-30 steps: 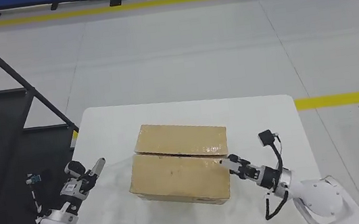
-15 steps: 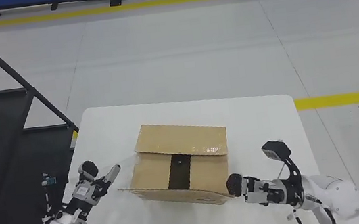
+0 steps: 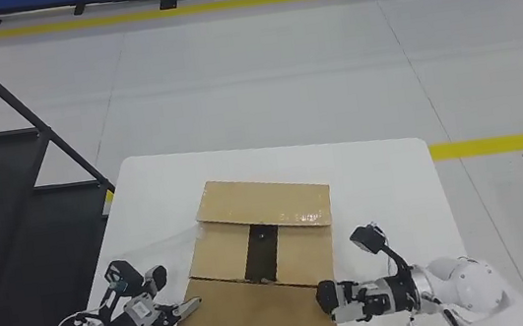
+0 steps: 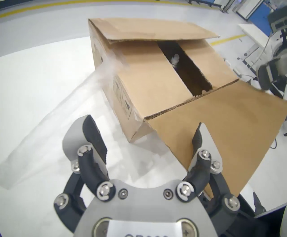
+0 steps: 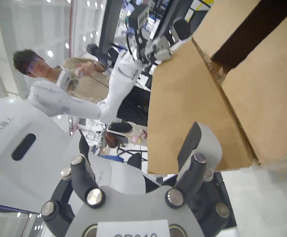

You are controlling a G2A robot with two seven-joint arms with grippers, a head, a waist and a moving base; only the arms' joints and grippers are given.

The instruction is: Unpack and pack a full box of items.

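Cardboard box, near flap folded outward; left gripper wide open, right gripper spread, flanking flap.

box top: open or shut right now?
Partly open. The box has its near outer flap folded outward; the two inner flaps lie flat with a dark gap between them.
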